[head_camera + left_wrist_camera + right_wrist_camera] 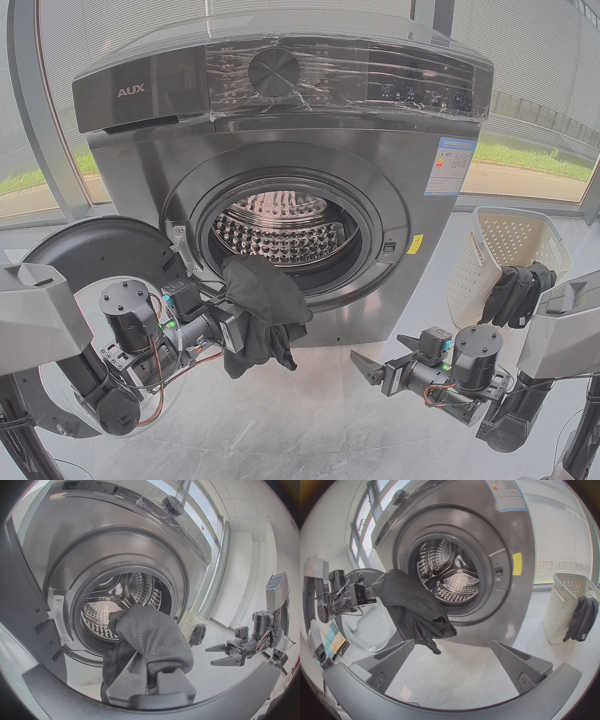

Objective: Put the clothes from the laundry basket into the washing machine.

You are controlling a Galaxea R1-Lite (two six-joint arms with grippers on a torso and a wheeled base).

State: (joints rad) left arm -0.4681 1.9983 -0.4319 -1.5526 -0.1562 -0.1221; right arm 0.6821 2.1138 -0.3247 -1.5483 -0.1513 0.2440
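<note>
Loading is the step you're on: your left gripper (153, 680) is clamped on a dark garment (265, 300) right at the drum mouth of the washing machine (387, 181). Next, push it deeper, then let go; right gripper (381, 356) gapes, holding nothing. 1 more bundle (519, 297) hangs on the laundry basket (465, 275). Print: panel logo (130, 90), blue sticker (450, 165), yellow tag (415, 244).

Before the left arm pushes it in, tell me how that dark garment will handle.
Likely floppy: the dark garment drapes over the left gripper and hangs in loose folds. Probably light: the weave looks thin. Its tail dangles below the drum opening, so it may trail outside.
</note>
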